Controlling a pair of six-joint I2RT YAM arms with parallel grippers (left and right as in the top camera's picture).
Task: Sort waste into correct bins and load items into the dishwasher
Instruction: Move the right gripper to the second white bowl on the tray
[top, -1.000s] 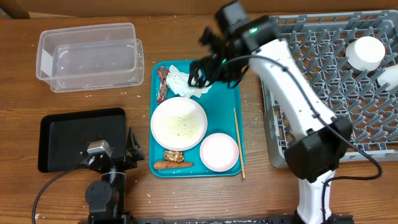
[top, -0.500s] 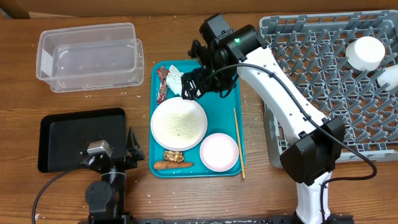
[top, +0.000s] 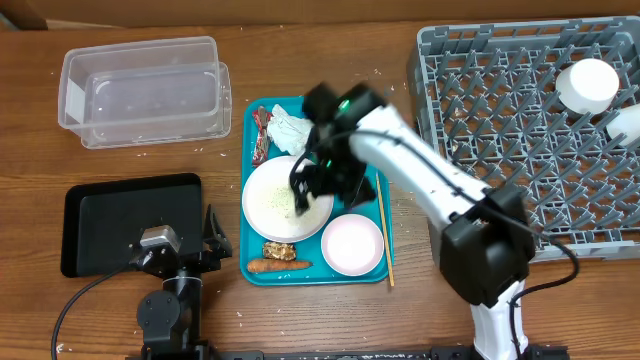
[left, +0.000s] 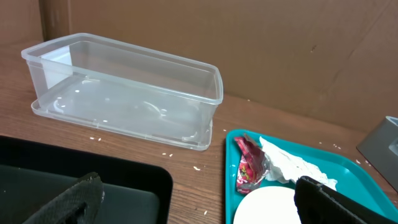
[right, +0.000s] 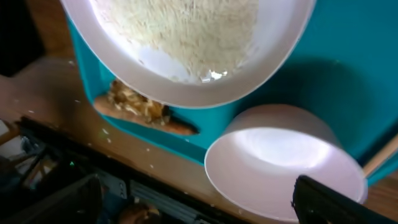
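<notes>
The white plate (top: 278, 203) with rice grains (right: 186, 31) lies on the teal tray (top: 370, 160). My right gripper (top: 318, 192) hangs open over the plate's right rim, nothing between its fingers (right: 336, 202). The white bowl (top: 352, 244) sits just in front, with the wooden stick (top: 384, 230) to its right. The crumpled napkin (top: 292, 130) and the red-and-white wrapper (top: 262, 135) lie at the tray's back. The carrot stick (top: 278, 266) and the brown food piece (top: 278, 249) lie at its front. My left gripper (top: 218, 243) rests open by the black tray (top: 120, 220). A white cup (top: 588, 85) stands in the grey dish rack (top: 520, 150).
The clear plastic tub (top: 145, 90) stands at the back left and holds nothing. Loose grains dot the wood between the tub (left: 124, 93) and the black tray (left: 112, 186). The dish rack fills the right side of the table.
My right arm has swung from above the napkin toward the table's front and lower, now over the plate and bowl. The left arm has not moved.
</notes>
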